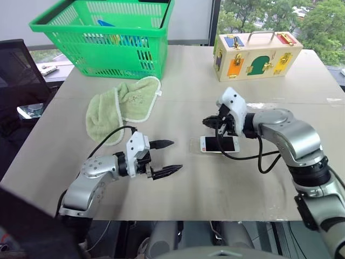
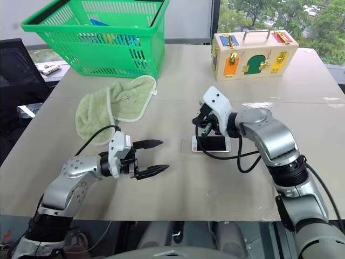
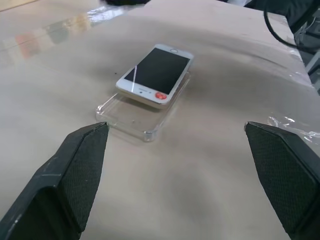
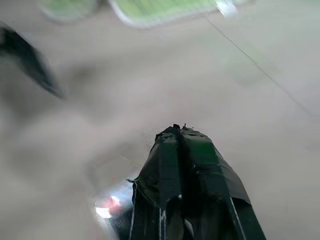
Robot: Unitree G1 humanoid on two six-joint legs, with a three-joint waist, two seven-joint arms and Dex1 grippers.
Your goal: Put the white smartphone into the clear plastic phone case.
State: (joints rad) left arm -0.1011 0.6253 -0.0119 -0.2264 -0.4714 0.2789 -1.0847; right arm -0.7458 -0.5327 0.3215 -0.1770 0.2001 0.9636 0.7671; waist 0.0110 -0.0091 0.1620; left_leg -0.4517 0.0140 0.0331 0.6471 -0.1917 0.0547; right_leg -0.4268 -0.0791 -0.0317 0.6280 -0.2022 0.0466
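- The white smartphone with a black screen (image 3: 156, 74) lies face up on the thin clear plastic phone case (image 3: 131, 116), near the middle of the pale surface (image 1: 226, 183). It sits shifted and a little raised at one end, so part of the case sticks out bare; I judge it is not yet pressed in.
- The left gripper (image 1: 164, 157) stands wide open and holds nothing, near and to the left of the phone, pointing toward it.
- The right gripper (image 4: 180, 131) has its two fingers pressed together with nothing between them, and hovers just over the far left part of the phone.
- Risk: if the closed right gripper pushes on one corner only, the light case can slide or tip, because nothing holds it down.
- Risk: the phone can slip off the case instead of snapping in, since it lies out of line with the rim.
- Count: one phone, one case, two grippers, one green plastic basket (image 1: 108, 38), one green towel (image 1: 121, 108), one wooden box with coloured latches (image 1: 256, 54).
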